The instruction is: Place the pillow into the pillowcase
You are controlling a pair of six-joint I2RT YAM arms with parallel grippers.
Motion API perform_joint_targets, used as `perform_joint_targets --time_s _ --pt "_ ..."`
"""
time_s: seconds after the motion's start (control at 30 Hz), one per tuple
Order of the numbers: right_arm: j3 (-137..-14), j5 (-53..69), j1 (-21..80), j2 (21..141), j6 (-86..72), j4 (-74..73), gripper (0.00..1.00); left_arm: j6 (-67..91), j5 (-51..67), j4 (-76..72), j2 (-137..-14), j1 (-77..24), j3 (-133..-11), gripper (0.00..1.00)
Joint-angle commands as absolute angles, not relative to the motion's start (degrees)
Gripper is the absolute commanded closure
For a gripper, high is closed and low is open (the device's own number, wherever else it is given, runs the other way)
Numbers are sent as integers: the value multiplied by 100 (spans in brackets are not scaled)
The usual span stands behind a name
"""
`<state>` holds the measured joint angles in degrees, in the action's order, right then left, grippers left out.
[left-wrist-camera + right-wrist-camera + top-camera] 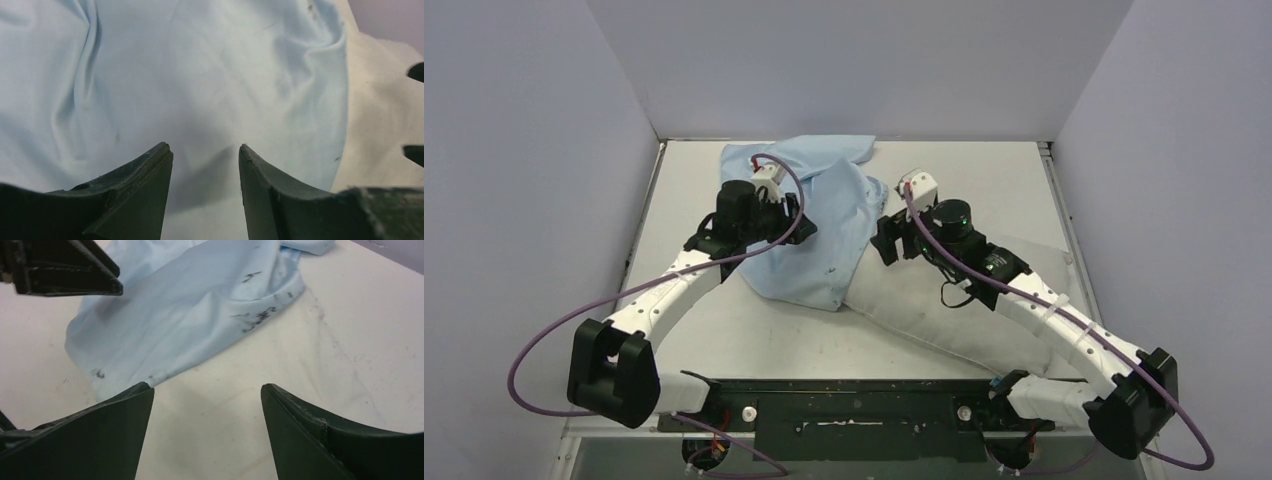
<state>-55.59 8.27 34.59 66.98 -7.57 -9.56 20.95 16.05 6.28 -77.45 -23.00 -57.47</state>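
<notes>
The light blue pillowcase [819, 215] lies wrinkled at the middle back of the table, drawn over the far end of the off-white pillow [944, 315]. The pillow's bare part runs out toward the near right. My left gripper [801, 216] hovers just over the pillowcase [200, 75]. It [205, 149] is open with only blue cloth showing between its fingers [150, 175]. My right gripper [883, 240] hovers well above the bare pillow [235, 410] at the pillowcase's hem [190, 305]. It [206, 387] is open and empty. The two grippers face each other across the hem.
Grey walls close in the table [694, 330] on the left, back and right. The right forearm lies across the pillow's near end. The left gripper [60, 270] shows at the top left of the right wrist view. Dark smudges mark the pillowcase near the hem.
</notes>
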Motion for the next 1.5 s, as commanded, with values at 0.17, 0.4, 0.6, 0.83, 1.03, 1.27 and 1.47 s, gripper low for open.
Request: perform_joint_targets --time_s 0.17,0.4,0.6,0.83,1.03,1.27,1.47 --pt "-5712 -1402 5930 6648 643 -2319 18 2585 2511 -191 -6933 -1505 -4532 51" --pt "-5593 -2995 6985 7584 1001 -2292 15 2541 2503 -252 -6870 -1399 -4246 50" --pt "-5050 -3852 7124 8221 1575 -1288 12 2421 2486 -149 -6872 -1349 -4320 50" --pt "-5146 -3619 6875 8201 1789 -303 77 2257 2157 83 -6505 -1345 -4339 50" --pt "-5670 -1485 6139 7508 872 -163 100 2114 2068 81 -5667 -1390 -4307 50" --pt "-6558 -1135 5585 7524 -152 -183 100 1330 1765 566 -5233 -2018 -4452 50" --pt "-7285 -772 5077 7638 -1043 -129 100 615 1329 84 -4514 -2937 -3817 48"
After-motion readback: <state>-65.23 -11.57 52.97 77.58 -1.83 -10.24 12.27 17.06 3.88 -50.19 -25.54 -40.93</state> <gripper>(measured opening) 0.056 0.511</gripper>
